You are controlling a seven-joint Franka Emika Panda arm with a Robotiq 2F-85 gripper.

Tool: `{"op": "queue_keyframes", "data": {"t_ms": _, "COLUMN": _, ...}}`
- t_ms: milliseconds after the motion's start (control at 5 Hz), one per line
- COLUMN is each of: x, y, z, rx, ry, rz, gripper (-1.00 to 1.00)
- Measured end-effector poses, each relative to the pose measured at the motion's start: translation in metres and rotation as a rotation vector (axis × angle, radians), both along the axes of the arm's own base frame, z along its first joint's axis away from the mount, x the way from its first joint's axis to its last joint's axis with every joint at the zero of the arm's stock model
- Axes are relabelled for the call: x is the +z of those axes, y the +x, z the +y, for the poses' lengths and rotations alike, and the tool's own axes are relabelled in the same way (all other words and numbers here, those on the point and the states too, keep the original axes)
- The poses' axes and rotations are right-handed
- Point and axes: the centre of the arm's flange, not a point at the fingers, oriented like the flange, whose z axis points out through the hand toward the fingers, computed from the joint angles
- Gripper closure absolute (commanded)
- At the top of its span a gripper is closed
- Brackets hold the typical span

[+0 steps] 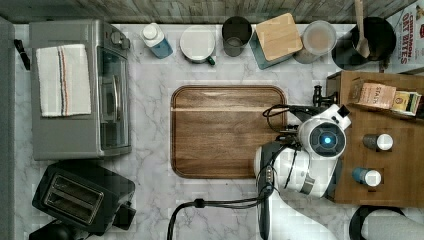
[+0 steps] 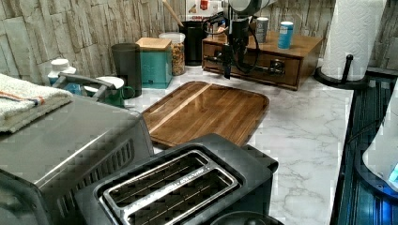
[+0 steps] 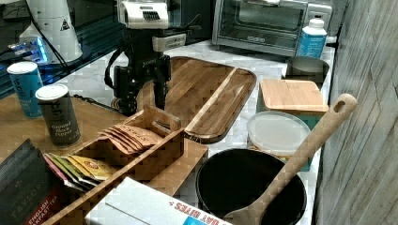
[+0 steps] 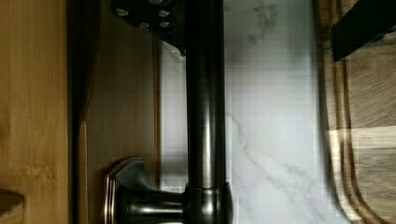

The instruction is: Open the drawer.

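Drawer (image 2: 263, 63) sits in the wooden box at the tabletop's (image 2: 305, 126) edge, beside the cutting board (image 2: 206, 110). Its stiff, smooth metal bar handle (image 4: 205, 107) is the place to grip; the hand (image 2: 228, 58) straddles it, unclenched.

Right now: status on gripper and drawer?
Gripper at the bar handle, jaws open, straddling it. Drawer looks shut. Nothing in the way.

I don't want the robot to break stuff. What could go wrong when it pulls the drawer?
The hand straddles the drawer's black handle near one end, so an off-centre pull might jam it. The spice shakers on top might wobble and topple. The cutting board lies just in front and might get bumped.
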Motion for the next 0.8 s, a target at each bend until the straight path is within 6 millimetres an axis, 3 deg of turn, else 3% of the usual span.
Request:
{"op": "queue_keyframes", "data": {"t_ms": 400, "x": 0.000, "y": 0.004, "z": 0.009, "rx": -0.020, "ry": 0.074, "rz": -0.035, "gripper": -1.00}}
{"op": "queue_keyframes", "data": {"t_ms": 800, "x": -0.004, "y": 0.002, "z": 0.033, "rx": -0.216, "ry": 0.096, "rz": -0.129, "gripper": -1.00}}
